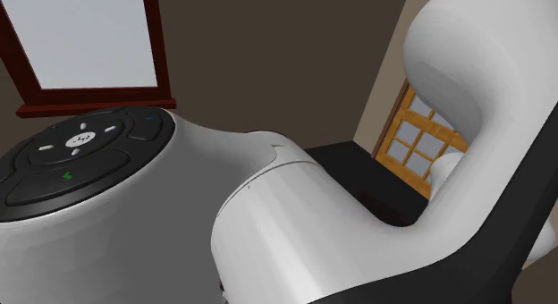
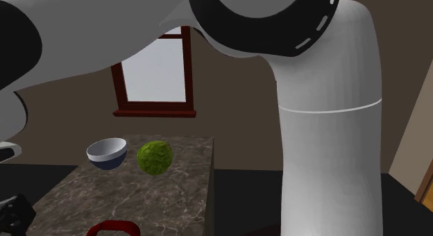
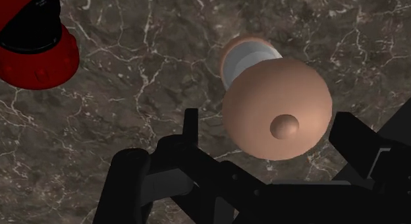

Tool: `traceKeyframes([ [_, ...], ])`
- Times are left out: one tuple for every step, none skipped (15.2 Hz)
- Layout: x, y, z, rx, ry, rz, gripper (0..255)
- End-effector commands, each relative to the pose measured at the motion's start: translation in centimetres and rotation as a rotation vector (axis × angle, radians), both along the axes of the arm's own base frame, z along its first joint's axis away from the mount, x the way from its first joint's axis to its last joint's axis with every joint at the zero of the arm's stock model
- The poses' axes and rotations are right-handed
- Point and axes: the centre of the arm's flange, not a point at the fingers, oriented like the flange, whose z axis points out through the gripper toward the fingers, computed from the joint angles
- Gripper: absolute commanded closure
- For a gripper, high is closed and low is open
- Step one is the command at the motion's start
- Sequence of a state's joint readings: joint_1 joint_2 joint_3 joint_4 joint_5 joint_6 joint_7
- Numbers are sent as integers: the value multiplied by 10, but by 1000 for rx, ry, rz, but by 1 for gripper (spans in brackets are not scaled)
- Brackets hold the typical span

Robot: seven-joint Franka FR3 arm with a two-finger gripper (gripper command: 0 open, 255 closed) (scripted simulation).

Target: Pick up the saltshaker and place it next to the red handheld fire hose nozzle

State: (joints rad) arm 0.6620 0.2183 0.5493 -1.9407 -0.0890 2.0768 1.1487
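The saltshaker (image 3: 276, 104) is a tan wooden piece with a rounded knobbed top and a pale band below it. It stands upright on the dark marbled tabletop (image 3: 145, 71). My gripper (image 3: 273, 134) hangs straight over it, open. One finger is near the shaker's side and the other stands a small gap off, so neither is clasping it. The red fire hose nozzle (image 3: 33, 48) with its black inside lies a short way off on the same surface. Its red edge (image 2: 111, 228) also peeks in at the near end of the table in the second exterior view.
At the table's far end sit a blue-and-white bowl (image 2: 107, 153) and a green leafy ball (image 2: 155, 158). The tabletop's right edge (image 2: 210, 186) drops to a dark floor. My white arm (image 2: 326, 130) stands right of the table. A dark-red framed window (image 2: 156, 75) is behind.
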Motion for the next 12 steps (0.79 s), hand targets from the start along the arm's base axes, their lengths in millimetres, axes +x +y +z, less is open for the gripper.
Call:
traceKeyframes([
  [0, 0, 0, 0, 0, 0, 0],
  [1, 0, 13, 0, 0, 0, 0],
  [1, 1, 26, 0, 0, 0, 0],
  [2, 1, 39, 0, 0, 0, 0],
  [3, 2, 50, 0, 0, 0, 0],
  [3, 2, 50, 0, 0, 0, 0],
  [3, 2, 50, 0, 0, 0, 0],
  [3, 2, 50, 0, 0, 0, 0],
  [3, 2, 50, 0, 0, 0, 0],
  [3, 2, 50, 0, 0, 0, 0],
  [3, 2, 50, 0, 0, 0, 0],
  [3, 2, 50, 0, 0, 0, 0],
])
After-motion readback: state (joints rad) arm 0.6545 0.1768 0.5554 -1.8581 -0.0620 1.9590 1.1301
